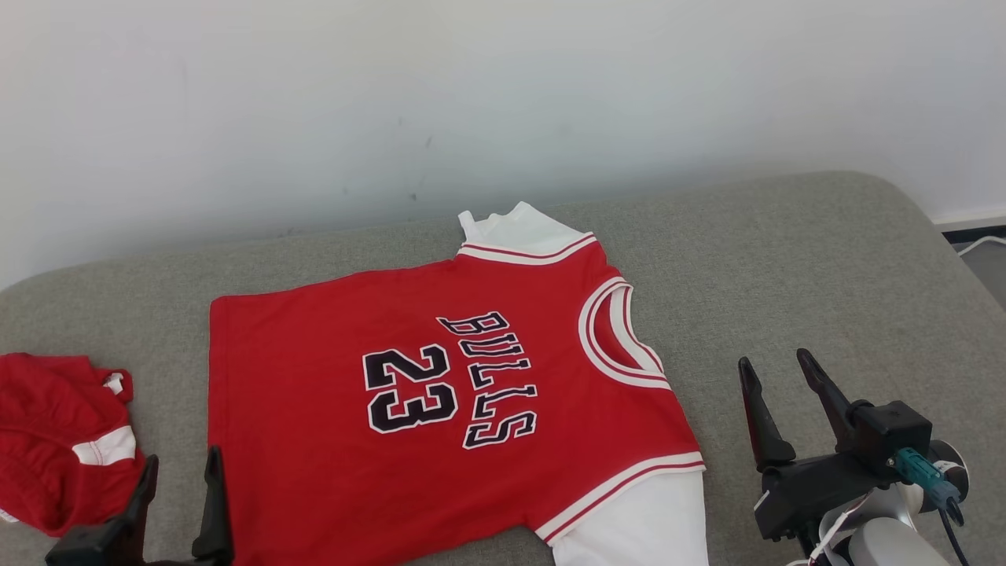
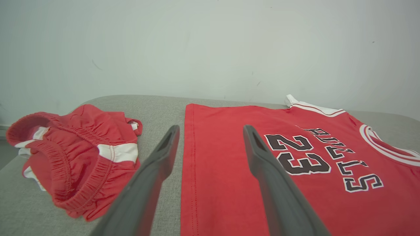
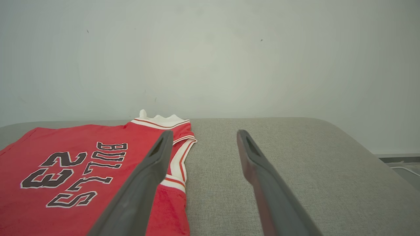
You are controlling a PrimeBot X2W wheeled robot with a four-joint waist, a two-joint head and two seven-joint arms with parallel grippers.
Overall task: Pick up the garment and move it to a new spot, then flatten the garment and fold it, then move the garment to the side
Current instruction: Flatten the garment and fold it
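A red jersey point(image 1: 440, 393) with white sleeves and "BULLS 23" in black lies spread flat on the grey cushion point(image 1: 786, 275), hem to the left and neck to the right. The jersey point(image 2: 249, 170) lies under the left fingers; from the right wrist the jersey point(image 3: 82, 170) sits left of the fingers. My left gripper point(image 1: 181, 479) is open at the lower left, beside the hem, holding nothing. To the right of the neck hole my right gripper point(image 1: 778, 377) hovers open and empty above bare cushion.
Crumpled red shorts point(image 1: 55, 440) with white stripes lie at the cushion's left end, close to the left gripper; the shorts point(image 2: 75, 157) are left of its fingers. A pale wall point(image 1: 471, 102) runs behind. Floor point(image 1: 982, 259) drops away at the right.
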